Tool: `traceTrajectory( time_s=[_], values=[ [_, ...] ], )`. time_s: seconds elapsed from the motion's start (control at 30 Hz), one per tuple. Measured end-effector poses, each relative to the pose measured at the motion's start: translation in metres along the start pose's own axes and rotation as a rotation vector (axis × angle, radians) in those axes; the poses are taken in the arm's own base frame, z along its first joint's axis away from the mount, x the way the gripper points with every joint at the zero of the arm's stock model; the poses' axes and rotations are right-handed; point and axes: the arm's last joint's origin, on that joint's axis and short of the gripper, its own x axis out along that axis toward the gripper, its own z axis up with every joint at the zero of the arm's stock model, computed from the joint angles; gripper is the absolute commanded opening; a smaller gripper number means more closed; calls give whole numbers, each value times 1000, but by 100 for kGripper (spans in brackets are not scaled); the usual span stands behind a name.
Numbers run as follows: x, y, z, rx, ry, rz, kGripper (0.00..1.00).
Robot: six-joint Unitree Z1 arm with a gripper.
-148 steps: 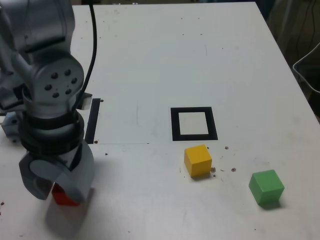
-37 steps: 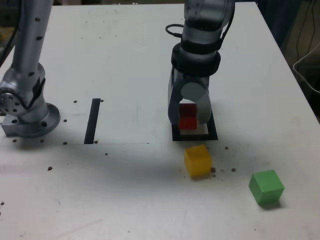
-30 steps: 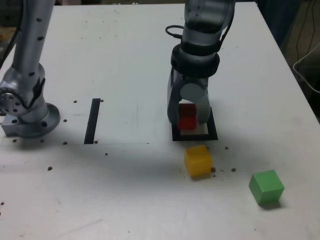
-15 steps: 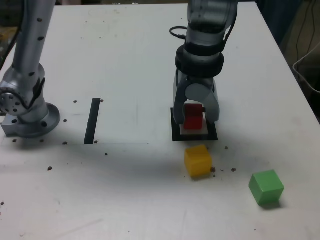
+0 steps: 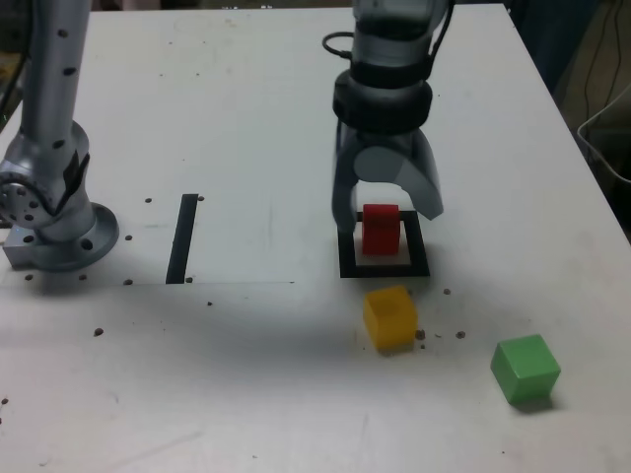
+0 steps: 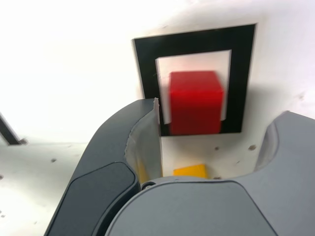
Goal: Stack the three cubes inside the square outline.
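The red cube (image 5: 381, 232) rests on the white centre of the black square outline (image 5: 385, 268). My gripper (image 5: 386, 215) hovers just above it, open, with one finger on each side of the cube and neither touching it. On the table in front of the outline lies the yellow cube (image 5: 389, 315), and the green cube (image 5: 525, 368) sits further to the exterior view's right. In the wrist view the red cube (image 6: 194, 101) fills most of the square outline (image 6: 142, 73), seen between my spread fingers (image 6: 142, 137), and a corner of the yellow cube (image 6: 189, 170) shows.
A straight black strip (image 5: 183, 236) lies on the white table at the exterior view's left, near the arm's base (image 5: 54, 232). Small dark specks dot the tabletop. The table's right edge (image 5: 592, 187) runs close to the green cube.
My gripper carried the red cube from the near left to the square outline, set it down, then opened and rose a little. The yellow and green cubes have not moved.
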Motion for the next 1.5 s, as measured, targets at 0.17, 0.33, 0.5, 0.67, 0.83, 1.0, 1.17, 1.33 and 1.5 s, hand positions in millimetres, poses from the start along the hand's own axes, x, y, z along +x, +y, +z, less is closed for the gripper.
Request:
traceTrajectory(
  time_s=[0.17,0.33,0.5,0.67,0.83,1.0,1.17,1.33,1.5],
  values=[
    [-8,-9,-9,-11,-11,8,100],
    [-9,-20,-19,-34,-8,10,100],
    [-9,-22,-22,-38,-6,13,100],
    [-9,-23,-22,-36,-7,17,100],
    [-16,-32,-20,-12,-32,20,100],
    [-30,-54,-22,-40,-39,11,100],
    [-30,-72,-26,-99,-18,-35,100],
    [-29,-80,-29,-146,0,-36,100],
    [-25,-93,-20,-157,4,-7,100]
  ],
)
